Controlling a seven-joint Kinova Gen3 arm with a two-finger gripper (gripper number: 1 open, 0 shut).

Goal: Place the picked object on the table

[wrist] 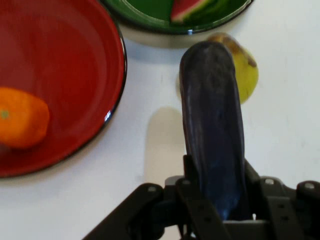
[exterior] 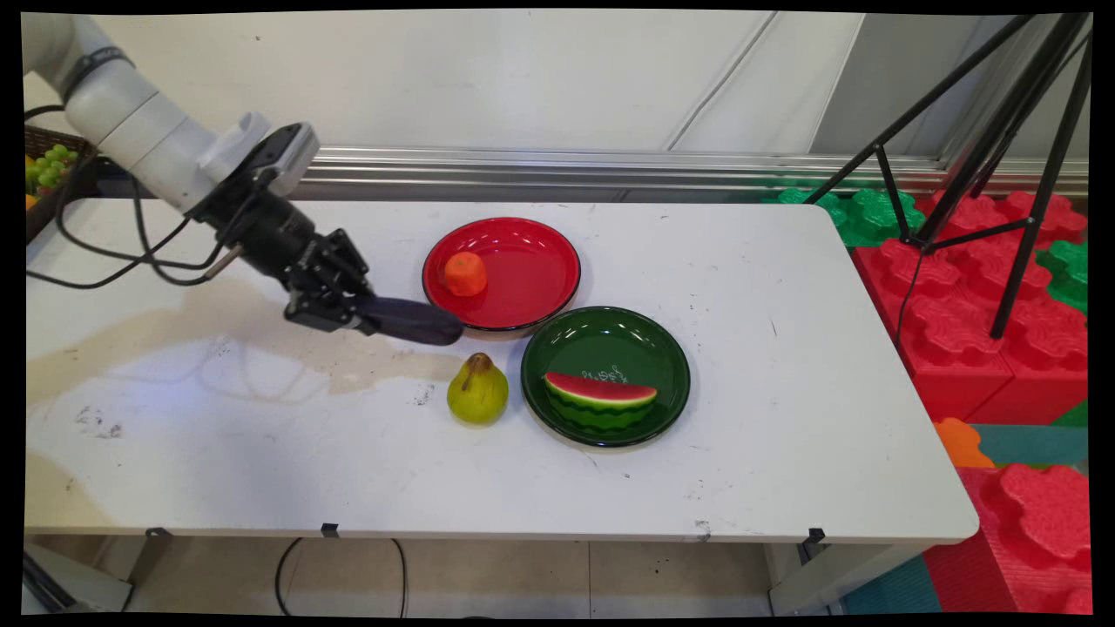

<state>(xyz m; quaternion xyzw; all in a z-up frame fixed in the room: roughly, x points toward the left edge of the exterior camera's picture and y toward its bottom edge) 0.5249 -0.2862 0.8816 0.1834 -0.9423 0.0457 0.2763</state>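
One eggplant (exterior: 416, 320) sits clamped in the end effector (exterior: 366, 313), held by its rear end w/ most of its length sticking out in front, raised off the tabletop (exterior: 784, 366). Its tip hangs just at 7 o'clock of the red plate (exterior: 540, 252), w/ the pear (exterior: 477, 392) below it at approx 5 o'clock. Looks like a smooth, glossy toy: prob. light and stiff, maybe slippery; a hold nearer mid-body would likely be steadier than this end hold. Orange (exterior: 465, 273) lies at 9 o'clock inside the red plate. Green plate (exterior: 610, 340) w/ watermelon slice (exterior: 599, 394) sits at 5 o'clock of the red one, rims nearly touching. White tabletop is scuffed, w/ the arm's brownish shadow on the left. Bkgd: pale wall, tripod (exterior: 984, 165), red and green foam blocks (exterior: 967, 305) at right.
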